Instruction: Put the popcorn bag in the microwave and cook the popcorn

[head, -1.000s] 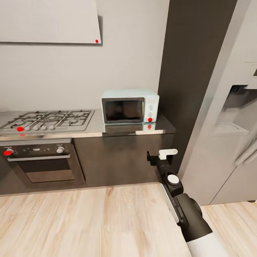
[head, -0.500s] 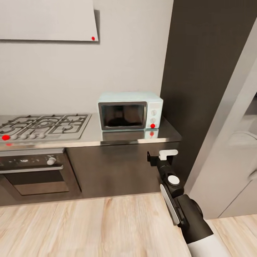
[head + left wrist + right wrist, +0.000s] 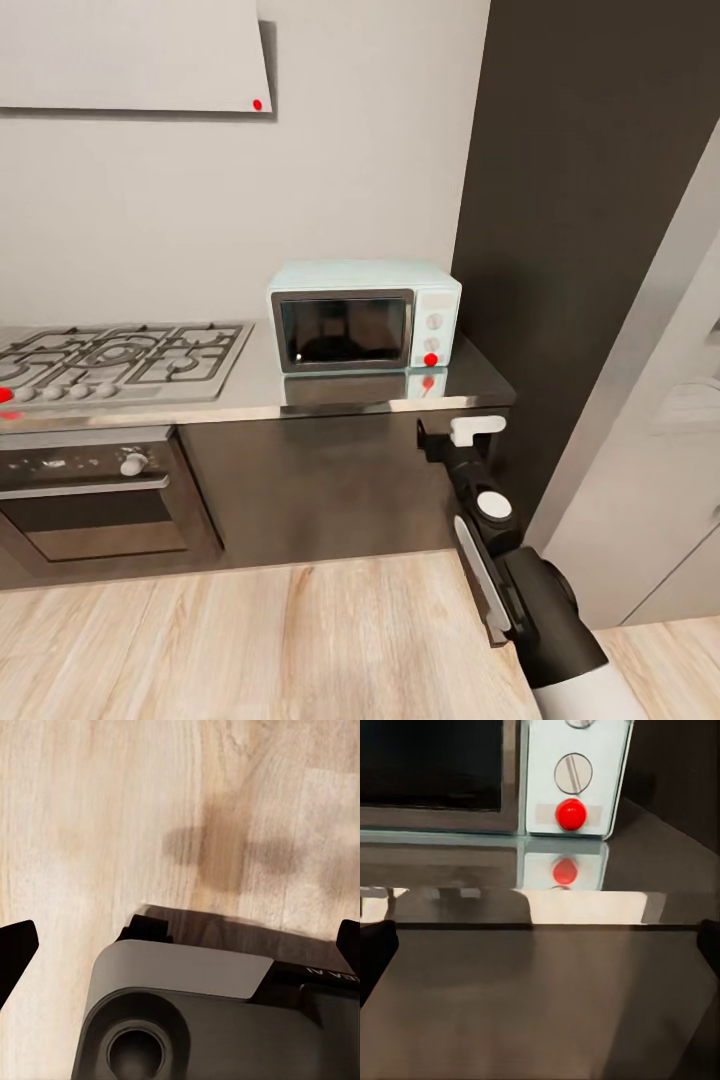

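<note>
We see a pale grey wall (image 3: 350, 150) behind a steel gas hob (image 3: 120, 355) and a dark built-in oven (image 3: 95, 495). A white flat hood (image 3: 130, 50) hangs above, a dark tall panel (image 3: 590, 200) stands right, and light wood floor (image 3: 250, 640) lies below.

Kitchen (hob (image 3: 118, 355), oven (image 3: 95, 495), microwave (image 3: 364, 317))

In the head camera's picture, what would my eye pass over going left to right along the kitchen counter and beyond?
Gas hob → microwave → dark tall panel → steel fridge.
</note>
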{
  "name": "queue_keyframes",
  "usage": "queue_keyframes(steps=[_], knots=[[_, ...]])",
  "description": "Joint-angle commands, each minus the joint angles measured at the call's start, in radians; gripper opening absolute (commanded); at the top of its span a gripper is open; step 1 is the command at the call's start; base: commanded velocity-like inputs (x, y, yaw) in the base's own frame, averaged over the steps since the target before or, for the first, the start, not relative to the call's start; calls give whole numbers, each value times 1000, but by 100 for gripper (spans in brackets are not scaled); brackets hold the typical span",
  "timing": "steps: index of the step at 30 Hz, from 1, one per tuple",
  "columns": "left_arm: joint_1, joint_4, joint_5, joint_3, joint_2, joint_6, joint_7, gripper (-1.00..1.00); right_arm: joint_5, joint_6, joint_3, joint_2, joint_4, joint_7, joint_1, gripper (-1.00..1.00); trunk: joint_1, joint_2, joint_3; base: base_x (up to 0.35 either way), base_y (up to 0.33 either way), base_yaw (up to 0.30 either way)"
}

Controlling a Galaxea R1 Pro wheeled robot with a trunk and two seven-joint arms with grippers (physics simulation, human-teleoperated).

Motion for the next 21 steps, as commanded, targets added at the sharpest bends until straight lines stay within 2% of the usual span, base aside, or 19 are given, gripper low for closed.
queue_keyframes(steps=[1, 5, 8, 21], knots=[[-1, 1, 2, 4, 0, -3, -1, 100, 1, 15, 1, -1, -19, -6, -1, 100, 0, 0, -1, 0, 0, 0], [-1, 1, 3, 4, 0, -3, 0, 100, 1, 128, -12, -1, -96, -6, -9, 100, 0, 0, -1, 0, 0, 0], [-1, 1, 2, 3, 0, -3, -1, 100, 1, 177, -21, 0, -130, -6, -20, 100, 0, 0, -1, 0, 0, 0], [-1, 1, 1, 1, 0, -3, -1, 100, 2, 208, -14, 0, -128, -4, -22, 100, 0, 0, -1, 0, 0, 0]])
